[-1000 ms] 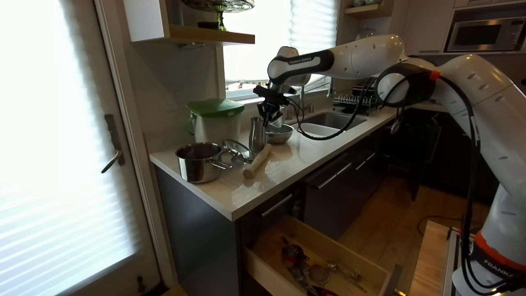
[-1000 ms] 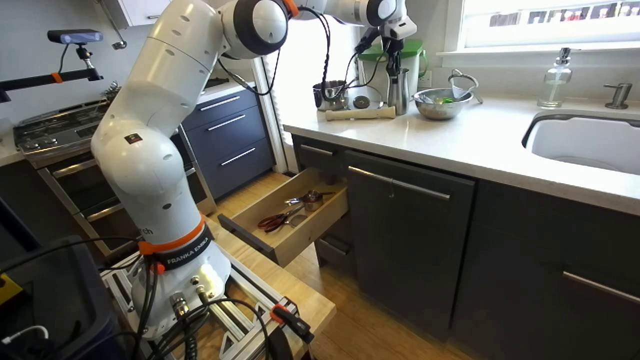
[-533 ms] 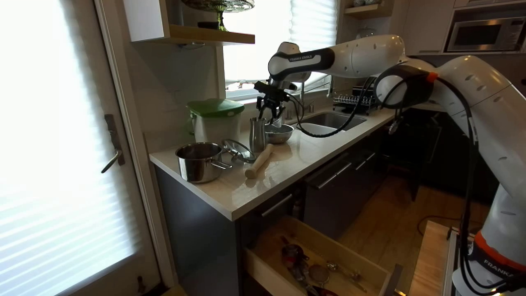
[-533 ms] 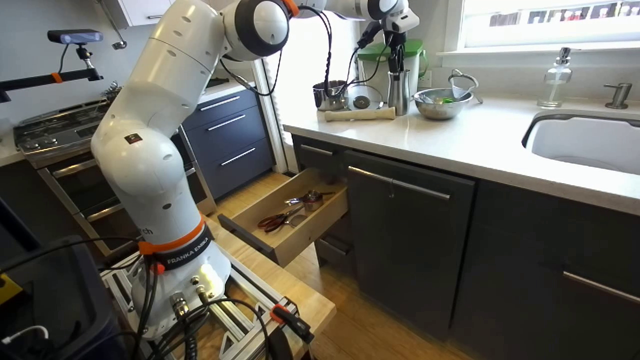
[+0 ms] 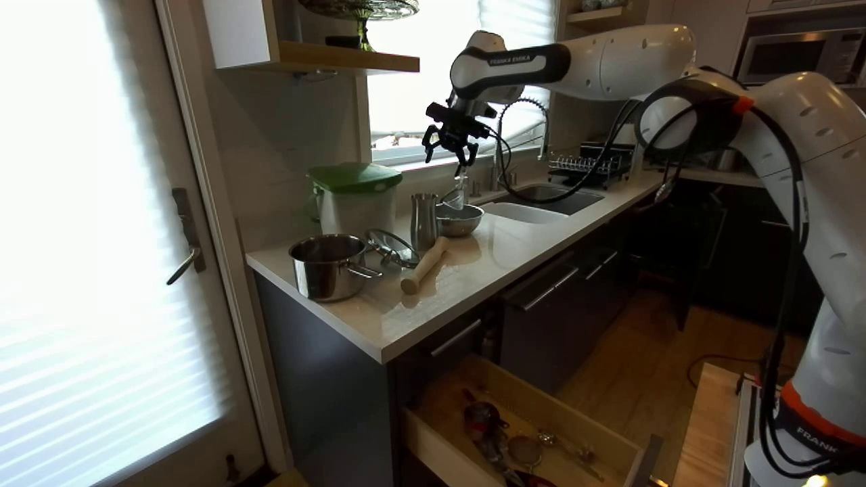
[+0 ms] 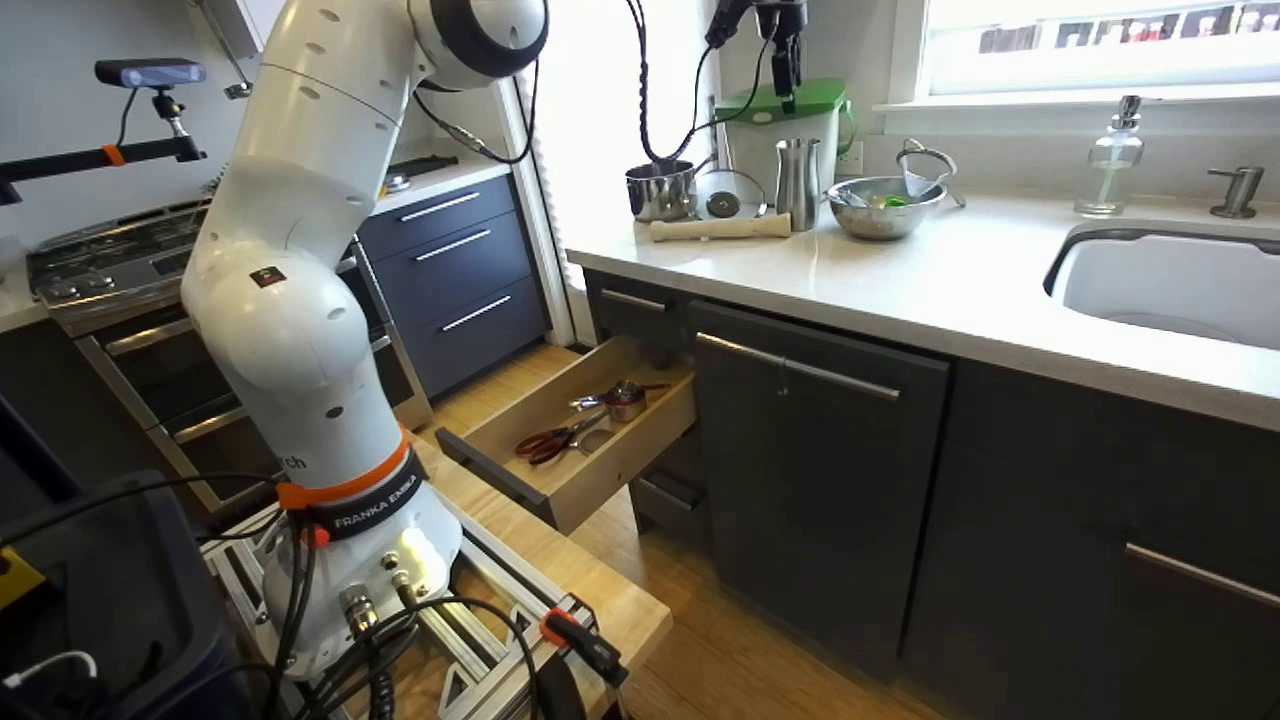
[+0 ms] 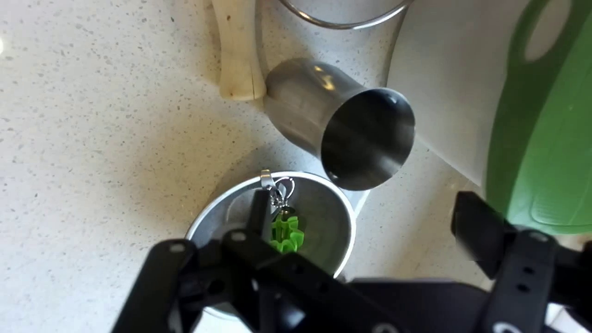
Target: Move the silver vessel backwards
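Observation:
The silver vessel (image 5: pixel 424 222), a tall, slightly waisted metal cup, stands upright on the counter between the lidded bin and the wooden pestle-like stick. Its open mouth faces up in the wrist view, where the vessel (image 7: pixel 300 99) leans across the picture because of the camera angle. My gripper (image 5: pixel 446 164) hangs in the air above the vessel and clear of it. The fingers (image 7: pixel 478 226) are spread wide with nothing between them. From another side, the vessel (image 6: pixel 797 185) shows below the gripper (image 6: pixel 788 100).
A metal bowl (image 7: pixel 323 222) holding a green item is close beside the vessel. The wooden stick (image 5: pixel 425 265) lies at the vessel's foot. A glass lid (image 5: pixel 392 248), a pot (image 5: pixel 329 270) with a side handle and a green-lidded bin (image 5: pixel 358 203) stand around. A drawer (image 6: pixel 580 420) is pulled out below.
A second ago my gripper was shut at the vessel's rim. It spread its fingers, then rose clear of the vessel. The vessel stays standing in about the same spot.

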{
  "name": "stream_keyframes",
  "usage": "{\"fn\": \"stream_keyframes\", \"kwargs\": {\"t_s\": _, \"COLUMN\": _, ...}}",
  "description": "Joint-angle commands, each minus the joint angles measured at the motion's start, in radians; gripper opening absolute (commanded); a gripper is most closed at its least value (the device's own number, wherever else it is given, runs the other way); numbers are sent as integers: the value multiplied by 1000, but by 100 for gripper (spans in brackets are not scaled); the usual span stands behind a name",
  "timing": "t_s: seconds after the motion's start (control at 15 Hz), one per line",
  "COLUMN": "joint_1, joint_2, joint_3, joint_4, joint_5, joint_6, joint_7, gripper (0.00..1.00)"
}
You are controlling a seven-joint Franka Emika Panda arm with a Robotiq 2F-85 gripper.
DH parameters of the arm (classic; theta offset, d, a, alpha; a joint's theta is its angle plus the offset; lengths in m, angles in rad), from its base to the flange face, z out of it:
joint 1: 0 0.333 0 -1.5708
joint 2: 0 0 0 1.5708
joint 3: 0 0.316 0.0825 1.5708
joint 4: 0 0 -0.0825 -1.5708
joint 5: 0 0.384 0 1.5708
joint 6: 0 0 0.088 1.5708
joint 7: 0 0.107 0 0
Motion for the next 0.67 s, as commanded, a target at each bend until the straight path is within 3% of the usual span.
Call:
{"fn": "stream_keyframes", "kwargs": {"t_s": 0.0, "joint_1": 17, "joint_2": -158, "joint_3": 33, "joint_4": -157, "joint_5": -6, "joint_6": -64, "joint_7": -155, "gripper": 100}}
{"fn": "stream_keyframes", "kwargs": {"t_s": 0.4, "joint_1": 7, "joint_2": -298, "joint_3": 119, "joint_4": -283, "joint_5": 80, "joint_6": -154, "joint_7": -391, "gripper": 100}}
{"fn": "stream_keyframes", "kwargs": {"t_s": 0.47, "joint_1": 6, "joint_2": -310, "joint_3": 125, "joint_4": -296, "joint_5": 89, "joint_6": -156, "joint_7": -409, "gripper": 100}}
{"fn": "stream_keyframes", "kwargs": {"t_s": 0.53, "joint_1": 21, "joint_2": -250, "joint_3": 109, "joint_4": -210, "joint_5": 54, "joint_6": -142, "joint_7": -348, "gripper": 100}}
{"fn": "stream_keyframes", "kwargs": {"t_s": 0.6, "joint_1": 21, "joint_2": -265, "joint_3": 114, "joint_4": -227, "joint_5": 59, "joint_6": -146, "joint_7": -366, "gripper": 100}}
